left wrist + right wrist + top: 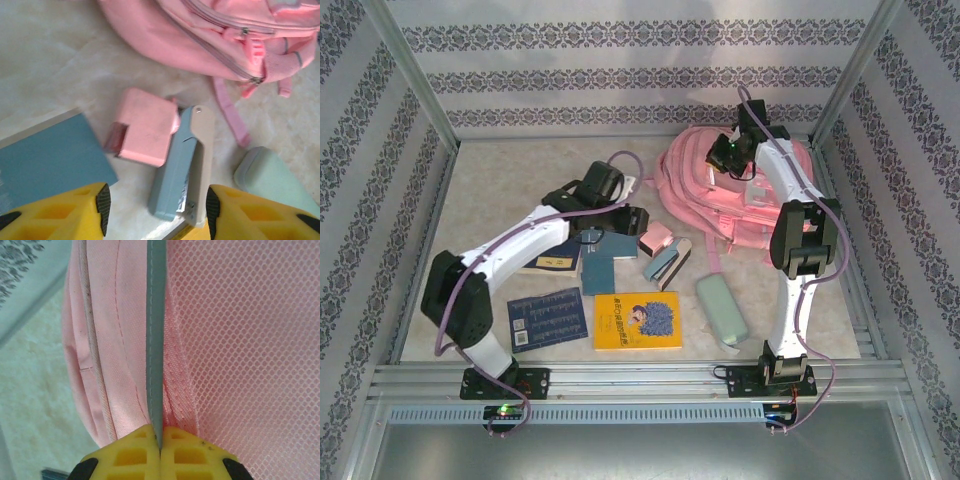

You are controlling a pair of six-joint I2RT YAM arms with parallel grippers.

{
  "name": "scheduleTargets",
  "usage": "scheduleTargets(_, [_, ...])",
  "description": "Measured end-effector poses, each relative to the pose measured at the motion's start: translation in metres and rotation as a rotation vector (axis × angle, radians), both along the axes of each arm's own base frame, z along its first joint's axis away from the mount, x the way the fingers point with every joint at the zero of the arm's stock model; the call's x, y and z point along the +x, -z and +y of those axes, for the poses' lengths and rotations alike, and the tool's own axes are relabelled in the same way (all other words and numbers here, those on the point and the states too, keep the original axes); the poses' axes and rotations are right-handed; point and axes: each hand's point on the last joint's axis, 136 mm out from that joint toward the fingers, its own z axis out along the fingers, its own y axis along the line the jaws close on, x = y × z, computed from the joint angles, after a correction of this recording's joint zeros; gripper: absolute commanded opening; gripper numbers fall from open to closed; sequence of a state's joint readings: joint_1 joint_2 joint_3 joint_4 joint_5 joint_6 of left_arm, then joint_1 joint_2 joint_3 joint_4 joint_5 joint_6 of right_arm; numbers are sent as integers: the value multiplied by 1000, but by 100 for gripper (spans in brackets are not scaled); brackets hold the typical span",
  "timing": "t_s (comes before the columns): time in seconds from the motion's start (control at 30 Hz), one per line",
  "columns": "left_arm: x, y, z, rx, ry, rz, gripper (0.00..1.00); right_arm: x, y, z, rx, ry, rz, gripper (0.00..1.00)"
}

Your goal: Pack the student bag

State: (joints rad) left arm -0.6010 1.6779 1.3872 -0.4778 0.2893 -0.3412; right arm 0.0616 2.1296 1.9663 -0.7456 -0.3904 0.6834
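Pink student bag [695, 180]; yellow book [637, 320] title illegible

robot lab cell; aluminium frame [416, 80], patterned walls [640, 75] around table [510, 180]

Bright, diffuse light, faint shadows on the counter [510, 190]; left wrist view soft and blurred (right wrist view shows the student bag [240, 340] weave crisp).

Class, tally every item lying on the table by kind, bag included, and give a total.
Books: 5 (yellow book, dark blue book, second dark blue book, teal book, second teal book)
Student bag: 1
Mint pencil case: 1
Stapler: 1
Small pink box: 1
Total: 9
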Motion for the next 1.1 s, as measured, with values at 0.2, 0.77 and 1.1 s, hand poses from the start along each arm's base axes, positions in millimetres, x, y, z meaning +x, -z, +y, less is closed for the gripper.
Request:
scheduleTargets(0.2, [2, 19, -58, 17, 97, 3, 49, 4, -14, 3, 102, 120, 42, 0])
scheduleTargets(0.77, [27, 76, -139, -72, 219, -128, 42, 17, -68, 17, 264, 201, 49, 0])
scheduleTargets(1.1, [41, 86, -124, -91, 234, -148, 43, 10, -66, 20, 281, 147, 89, 0])
